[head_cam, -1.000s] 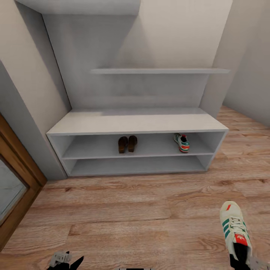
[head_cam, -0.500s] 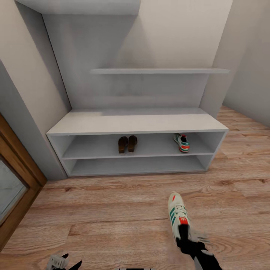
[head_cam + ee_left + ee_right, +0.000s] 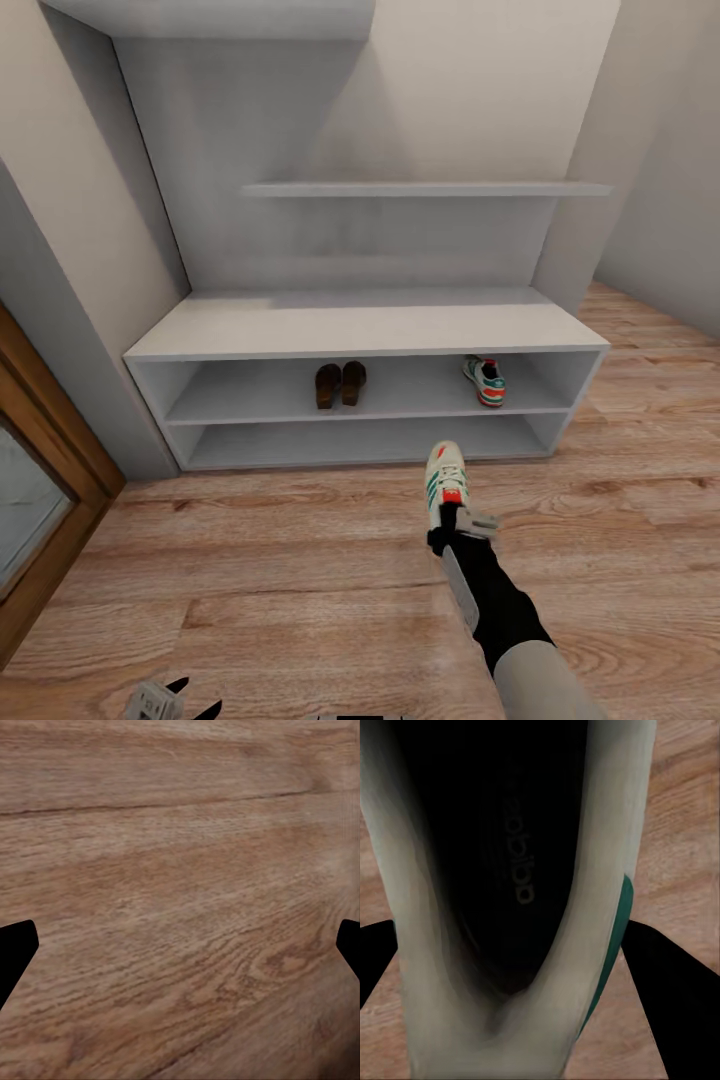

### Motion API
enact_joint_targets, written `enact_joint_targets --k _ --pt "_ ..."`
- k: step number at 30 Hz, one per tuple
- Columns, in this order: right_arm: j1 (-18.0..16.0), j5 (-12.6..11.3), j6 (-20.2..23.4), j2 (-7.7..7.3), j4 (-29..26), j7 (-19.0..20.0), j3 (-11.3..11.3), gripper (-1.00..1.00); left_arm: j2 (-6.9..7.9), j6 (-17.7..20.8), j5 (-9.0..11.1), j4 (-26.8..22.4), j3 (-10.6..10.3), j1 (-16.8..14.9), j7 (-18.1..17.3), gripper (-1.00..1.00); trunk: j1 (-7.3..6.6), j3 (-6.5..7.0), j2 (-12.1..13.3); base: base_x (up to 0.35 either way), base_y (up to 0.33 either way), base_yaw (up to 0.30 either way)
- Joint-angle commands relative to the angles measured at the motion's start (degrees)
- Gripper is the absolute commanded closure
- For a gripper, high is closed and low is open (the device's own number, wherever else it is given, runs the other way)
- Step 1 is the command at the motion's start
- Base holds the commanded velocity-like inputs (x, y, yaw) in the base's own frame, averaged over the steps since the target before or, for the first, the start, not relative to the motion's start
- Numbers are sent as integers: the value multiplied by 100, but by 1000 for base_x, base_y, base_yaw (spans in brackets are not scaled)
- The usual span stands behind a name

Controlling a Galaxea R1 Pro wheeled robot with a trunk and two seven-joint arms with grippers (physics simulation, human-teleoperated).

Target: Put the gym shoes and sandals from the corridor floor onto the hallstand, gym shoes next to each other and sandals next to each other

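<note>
The right end effector (image 3: 447, 528) is pinched on the heel of one gym shoe (image 3: 445, 484), which it holds above the corridor floor (image 3: 300, 570), toe pointing toward the hallstand (image 3: 365, 325). In the right wrist view the fingers (image 3: 675, 997) sit on either side of the shoe's heel (image 3: 521, 900), its dark insole facing the camera. The left end effector (image 3: 185, 700) hangs low at the near edge of the head view, well apart from the hallstand; in the left wrist view its fingertips (image 3: 15, 952) stand spread wide with only floor planks between them, holding nothing.

Half a second ago the carried shoe was farther back from the hallstand; a second ago it was far out to the right and near the robot. It now sits just in front of the hallstand's lower shelf opening, with the right arm stretched forward. The things on the hallstand have not shifted.

There are two gym shoes: the one in the grip, and a second gym shoe (image 3: 485, 380) resting on the hallstand's upper shelf tier toward its right end. There are two sandals (image 3: 340, 384), side by side and touching, on the same tier near its middle. Above the bench top hangs one wall shelf (image 3: 425, 188), with another higher up.
</note>
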Motion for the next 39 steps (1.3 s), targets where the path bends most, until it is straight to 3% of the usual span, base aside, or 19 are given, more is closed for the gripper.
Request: enact_joint_targets --k 1,4,7,9,12,16,29,39 --pt "-86 -78 28 3 6 -58 -8 100 -6 -27 -61 -3 46 -5 -31 -100 -1 -6 -2 0 0 0" --pt "-460 -83 310 3 2 -131 -8 100 -9 -28 -69 -2 39 -5 -35 -100 -1 -6 -2 0 0 0" --pt "-606 -86 438 3 -4 -149 -8 100 -12 -28 -74 -2 25 -5 -36 -100 -1 -6 -2 0 0 0" --pt "-1058 -80 522 3 -3 -350 -10 100 -15 -28 -89 14 -13 -5 -36 -100 -1 -6 -2 0 0 0" --pt "-1110 -79 519 3 1 -687 -10 100 -17 -28 -99 21 -17 -5 -36 -100 -1 -6 -2 0 0 0" --pt "-1116 -84 512 3 -11 -830 -9 100 -29 -24 -104 29 -23 -5 -34 -100 -1 -6 -2 0 0 0" --pt "-1118 -63 510 3 10 -869 -4 100 -14 -20 -102 13 -16 -5 -28 -100 -1 -6 -2 9 0 0" --pt "-1118 -55 509 3 142 -869 -7 100 -15 -20 -100 17 -25 -5 -36 -100 -1 -6 -2 164 -69 0"
